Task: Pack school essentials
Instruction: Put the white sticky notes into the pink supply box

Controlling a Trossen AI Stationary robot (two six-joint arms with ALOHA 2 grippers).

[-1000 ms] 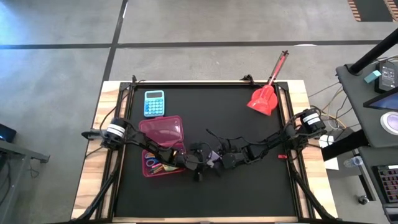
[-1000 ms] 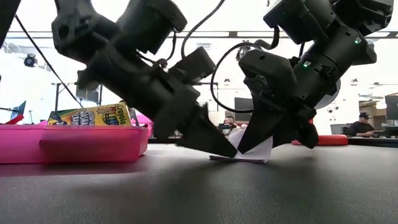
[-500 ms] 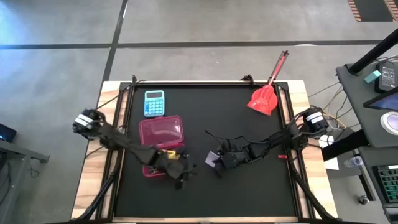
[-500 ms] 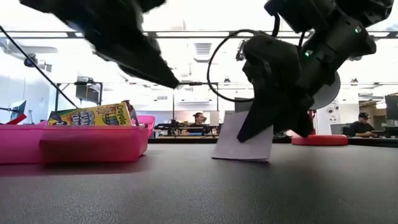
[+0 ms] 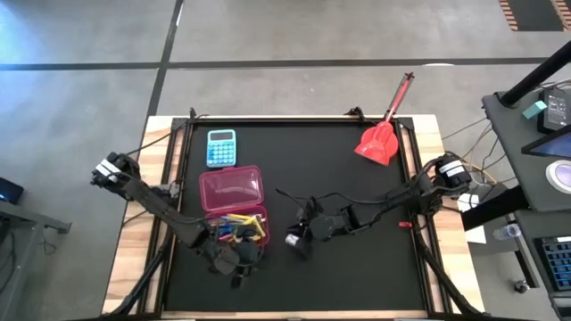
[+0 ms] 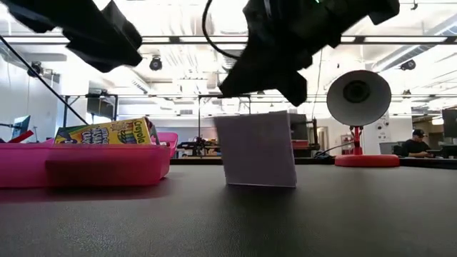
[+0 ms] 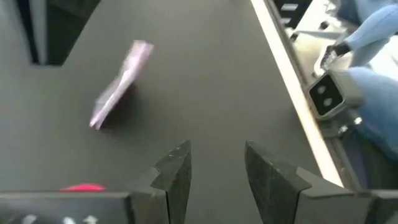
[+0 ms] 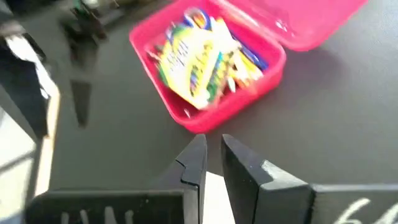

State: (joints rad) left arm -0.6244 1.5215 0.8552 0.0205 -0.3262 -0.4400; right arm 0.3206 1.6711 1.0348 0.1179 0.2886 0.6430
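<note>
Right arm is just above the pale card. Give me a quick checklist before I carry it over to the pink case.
1. Right gripper shut on the pale card: not ok, card is loose below the fingers.
2. Card clear of the mat: cannot tell, its lower edge looks near the surface.
3. Pink case open, lid back: ok.
4. Room in the case beside the crayon box: cannot tell.
5. Left gripper open, empty, near the case: not ok, may block the path.

A pink case [image 5: 234,203] lies open on the black tabletop [image 5: 330,178], lid flat behind the tray. In the tray a yellow-green crayon box [image 8: 196,59] lies tilted over thin colored pens [image 5: 239,223]. A small pale pad [image 6: 257,150] stands upright, apart from the case, its top edge free just below nearly closed jaws.
</note>
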